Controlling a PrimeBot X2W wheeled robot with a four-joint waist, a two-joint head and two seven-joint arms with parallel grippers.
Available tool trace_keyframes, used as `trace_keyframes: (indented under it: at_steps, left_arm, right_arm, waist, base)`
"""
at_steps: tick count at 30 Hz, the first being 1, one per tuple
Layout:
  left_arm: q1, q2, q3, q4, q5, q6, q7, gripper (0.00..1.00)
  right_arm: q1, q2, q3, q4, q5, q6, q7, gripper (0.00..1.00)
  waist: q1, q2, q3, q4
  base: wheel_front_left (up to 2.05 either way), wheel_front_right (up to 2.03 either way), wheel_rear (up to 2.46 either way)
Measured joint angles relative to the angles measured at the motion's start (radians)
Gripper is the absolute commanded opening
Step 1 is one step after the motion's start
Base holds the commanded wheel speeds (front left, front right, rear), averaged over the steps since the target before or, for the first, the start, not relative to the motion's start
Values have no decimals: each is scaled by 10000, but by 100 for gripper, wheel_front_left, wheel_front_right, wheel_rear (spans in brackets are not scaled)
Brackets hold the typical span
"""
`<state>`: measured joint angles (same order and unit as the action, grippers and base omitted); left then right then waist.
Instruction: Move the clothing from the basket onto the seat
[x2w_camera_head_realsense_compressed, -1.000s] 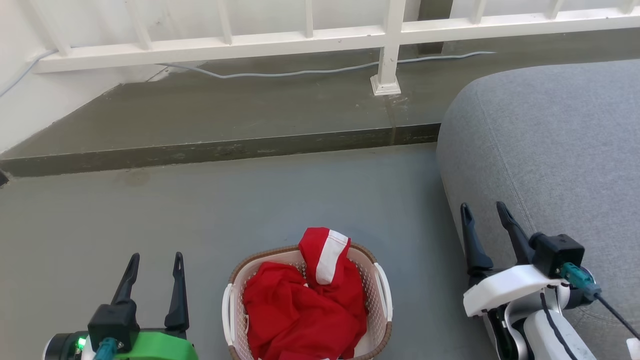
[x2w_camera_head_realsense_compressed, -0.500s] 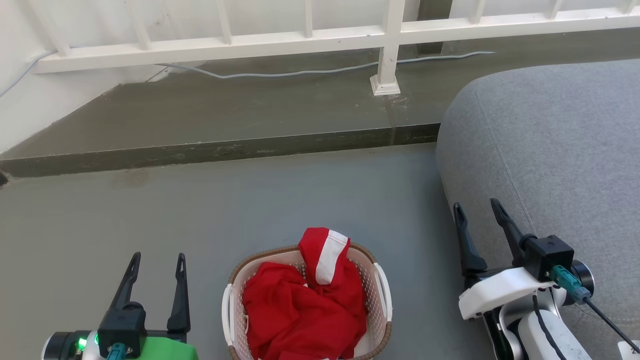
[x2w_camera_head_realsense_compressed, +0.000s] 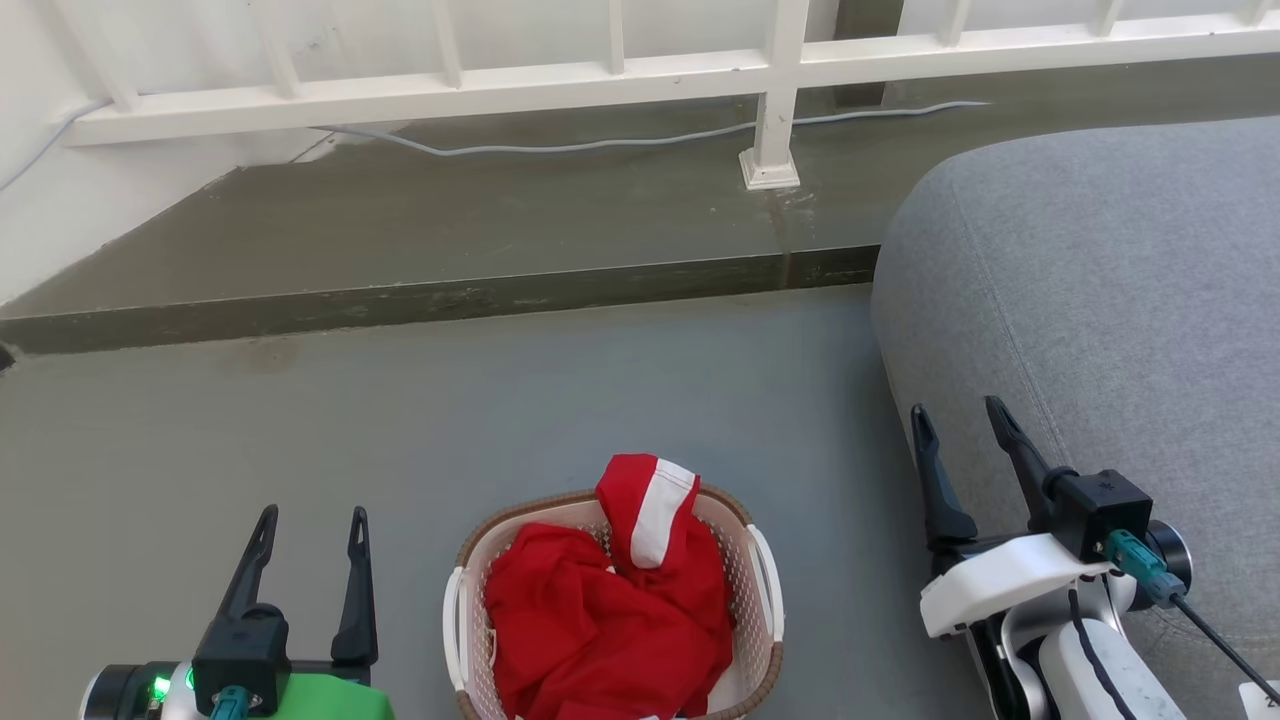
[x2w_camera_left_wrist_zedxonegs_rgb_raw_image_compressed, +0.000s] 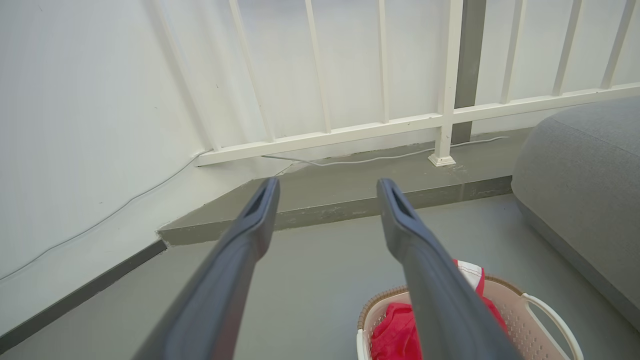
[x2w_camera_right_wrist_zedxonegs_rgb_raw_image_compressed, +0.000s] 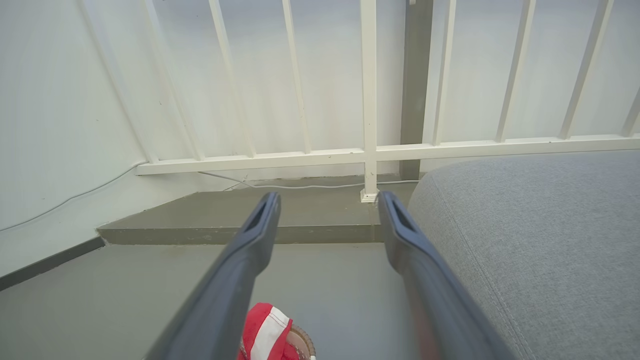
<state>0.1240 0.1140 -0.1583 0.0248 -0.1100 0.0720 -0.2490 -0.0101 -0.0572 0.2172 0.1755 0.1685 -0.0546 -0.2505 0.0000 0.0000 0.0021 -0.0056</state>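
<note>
Grey floor (x2w_camera_head_realsense_compressed: 600, 400) carries the basket (x2w_camera_head_realsense_compressed: 742, 575), between left gripper (x2w_camera_head_realsense_compressed: 313, 514) and right gripper (x2w_camera_head_realsense_compressed: 955, 407). The seat (x2w_camera_head_realsense_compressed: 1100, 300) stands on it at the right gripper's right side. Raised step (x2w_camera_head_realsense_compressed: 450, 230) lies beyond both grippers.

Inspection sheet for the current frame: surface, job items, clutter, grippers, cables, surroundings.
Surface: grey floor, bare around the basket.
Job's things: red clothing piled in the basket, one white-banded fold poking above the rim; the basket stands on the floor between the grippers; the seat is at the right, with no clothing on it.
Clutter: nothing seen.
Grippers: left gripper open, holding nothing, left of the basket; right gripper open, holding nothing, by the seat's edge.
Cables: pale cable runs along the raised step under the railing; dark lead plugged in at the right wrist.
Surroundings: white railing, white wall at left.
</note>
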Motion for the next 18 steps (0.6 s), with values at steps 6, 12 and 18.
trace_keyframes:
  at_steps: [6, 12, 18]
  left_arm:
    - [4, 0, 19, -44, 0, 0, -2, 100]
    - [2, 4, 25, -96, 2, -8, -15, 100]
    - [-119, 58, -46, -35, 15, -111, -25, 100]
  right_arm:
    - [0, 4, -17, -96, 0, 6, 0, 100]
    - [-20, 10, -217, -318, 6, 10, -2, 100]
    - [-341, 8, -550, -644, 6, 0, -12, 100]
  waist:
    - [0, 0, 114, -14]
    - [0, 0, 524, -73]
    - [0, 0, 1149, -134]
  base:
    - [0, 0, 0]
    - [0, 0, 0]
    - [0, 0, 0]
